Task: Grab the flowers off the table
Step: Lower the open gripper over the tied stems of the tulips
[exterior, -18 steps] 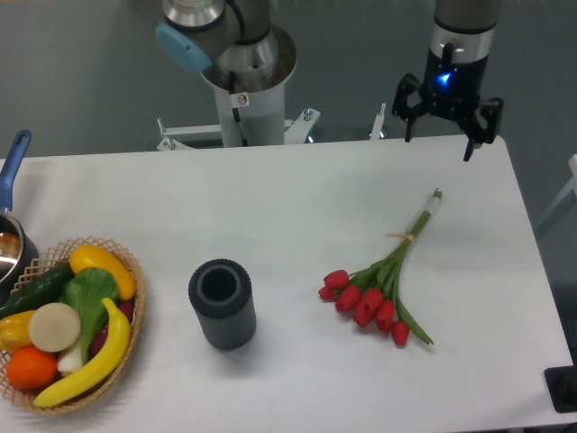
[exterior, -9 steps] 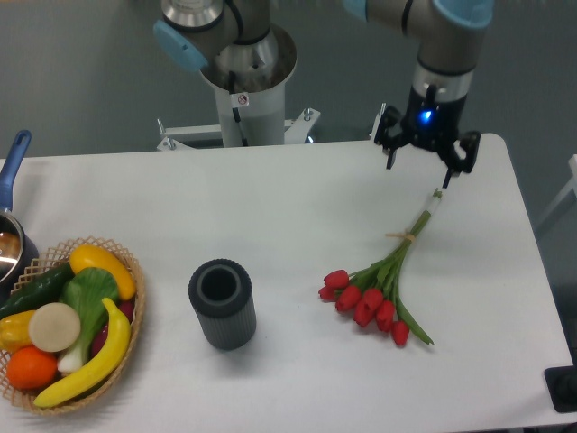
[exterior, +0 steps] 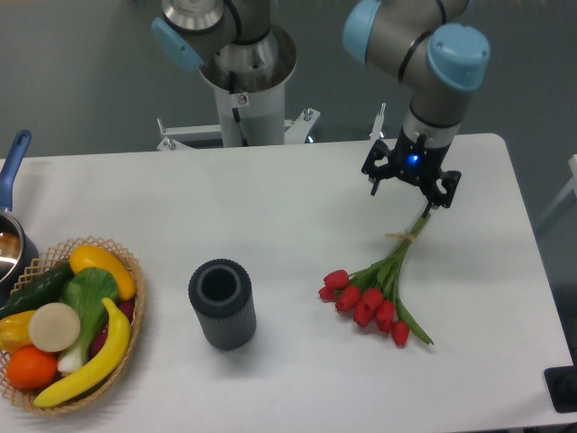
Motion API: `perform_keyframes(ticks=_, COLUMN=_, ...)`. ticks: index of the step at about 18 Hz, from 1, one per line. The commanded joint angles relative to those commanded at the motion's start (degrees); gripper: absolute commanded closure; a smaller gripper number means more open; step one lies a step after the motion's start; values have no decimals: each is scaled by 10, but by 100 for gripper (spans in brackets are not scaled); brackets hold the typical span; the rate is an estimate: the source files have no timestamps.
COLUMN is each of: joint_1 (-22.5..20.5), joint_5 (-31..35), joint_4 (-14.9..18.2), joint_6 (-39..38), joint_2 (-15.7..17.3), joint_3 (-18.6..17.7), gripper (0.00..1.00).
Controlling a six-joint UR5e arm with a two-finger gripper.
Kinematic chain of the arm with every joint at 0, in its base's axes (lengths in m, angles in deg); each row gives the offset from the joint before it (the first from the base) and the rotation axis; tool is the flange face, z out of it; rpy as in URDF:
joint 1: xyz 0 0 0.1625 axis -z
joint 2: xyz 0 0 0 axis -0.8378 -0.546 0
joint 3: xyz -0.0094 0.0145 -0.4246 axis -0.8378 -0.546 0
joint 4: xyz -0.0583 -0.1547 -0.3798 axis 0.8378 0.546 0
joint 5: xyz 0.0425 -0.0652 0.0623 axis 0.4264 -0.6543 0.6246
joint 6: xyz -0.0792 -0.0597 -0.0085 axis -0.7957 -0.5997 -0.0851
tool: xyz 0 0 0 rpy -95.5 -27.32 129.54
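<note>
Red flowers [exterior: 379, 290] lie flat on desk [exterior: 270, 207], right of centre, stems pointing 1 o'clock; gripper [exterior: 406, 191] spread wide over stem tips, nothing held

Smooth, matt white surface [exterior: 270, 194]. Woven wicker basket [exterior: 133, 307] holding glossy, plastic-looking fruit [exterior: 90, 356]. Ribbed matt dark grey cylinder [exterior: 222, 303], rubbery in look. Waxy red flowers [exterior: 374, 289] on green stems, bound with a tan papery band. Matt black gripper [exterior: 407, 188]; satin blue plastic caps and brushed grey metal on arm [exterior: 424, 45].
</note>
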Motion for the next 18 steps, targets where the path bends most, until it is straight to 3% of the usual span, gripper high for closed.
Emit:
perform_keyframes(ticks=9, joint_1=11, joint_5=2, joint_4=-34, joint_6=2, joint_2=-65, joint_3=3, gripper=0)
perform_keyframes(ticks=18, joint_1=27, joint_5=34, joint_4=-71, joint_6=7, joint_2=-99, joint_3=15, gripper=0)
